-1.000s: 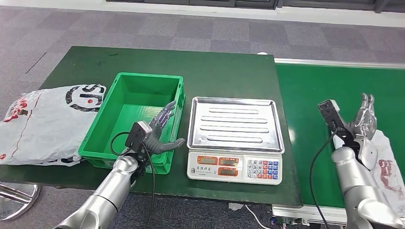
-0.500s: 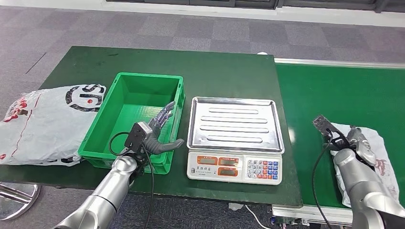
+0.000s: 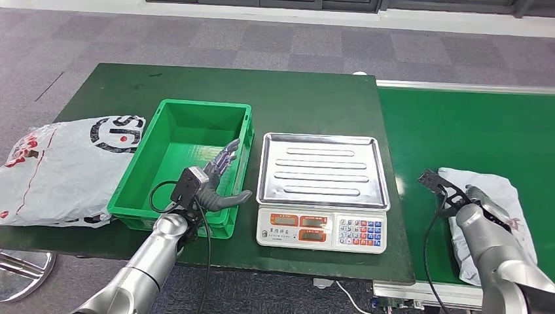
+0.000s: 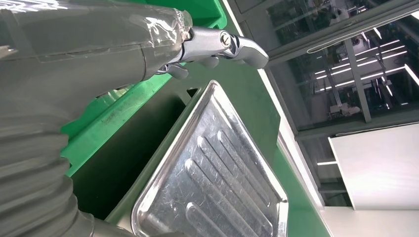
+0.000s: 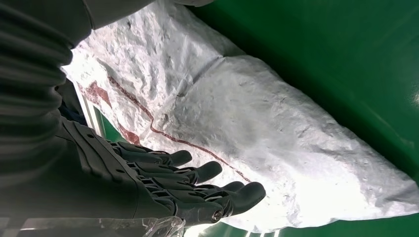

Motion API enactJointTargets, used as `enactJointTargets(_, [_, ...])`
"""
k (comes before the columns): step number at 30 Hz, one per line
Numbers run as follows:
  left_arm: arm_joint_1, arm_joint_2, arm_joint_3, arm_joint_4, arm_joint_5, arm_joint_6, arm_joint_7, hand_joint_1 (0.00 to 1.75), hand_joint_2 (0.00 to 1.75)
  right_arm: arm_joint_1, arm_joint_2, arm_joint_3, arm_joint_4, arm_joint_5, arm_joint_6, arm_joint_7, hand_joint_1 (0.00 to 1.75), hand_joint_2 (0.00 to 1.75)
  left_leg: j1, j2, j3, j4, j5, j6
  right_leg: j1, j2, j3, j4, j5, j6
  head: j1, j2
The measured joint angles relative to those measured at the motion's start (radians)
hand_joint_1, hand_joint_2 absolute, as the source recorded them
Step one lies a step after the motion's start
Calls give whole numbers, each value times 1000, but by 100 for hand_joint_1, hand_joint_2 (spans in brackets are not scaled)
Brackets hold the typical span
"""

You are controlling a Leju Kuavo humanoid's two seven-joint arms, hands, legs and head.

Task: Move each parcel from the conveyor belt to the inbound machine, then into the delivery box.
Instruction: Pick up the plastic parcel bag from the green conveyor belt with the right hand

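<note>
A white parcel (image 3: 483,180) with red print lies on the green conveyor belt (image 3: 471,124) at the right. My right hand (image 3: 485,201) is low over it. In the right wrist view the dark fingers (image 5: 197,180) are stretched out beside the crinkled parcel (image 5: 276,128), not closed around it. The inbound machine is a scale with a steel tray (image 3: 320,169) and a keypad front (image 3: 320,229); nothing lies on the tray. My left hand (image 3: 221,178) hovers open at the right rim of the green delivery box (image 3: 143,171), thumb (image 4: 232,45) pointing toward the tray (image 4: 212,182).
A large white plastic bag (image 3: 59,170) with black and red print lies on the table's left end, against the box. The dark green table (image 3: 294,98) meets the belt along a seam right of the scale. Grey carpet lies beyond.
My right arm has dropped from a raised pose above the belt, and the hand has turned down onto the parcel. The left arm has stayed still.
</note>
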Motion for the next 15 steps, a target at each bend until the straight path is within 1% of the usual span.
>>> enactJointTargets(10, [1,3,0,0,0,1,0,0,175,-2,0,0,3,4,24,0,0,175,0,0,0,0,0,0,0,0,0,0,0,0,0,0])
enactJointTargets(15, [0,3,6,3,-11,4,0,0,175,5,-7,0,6,-5,66,4,0,175,0,0,1,0,0,0,0,0,0,0,0,0,0,0])
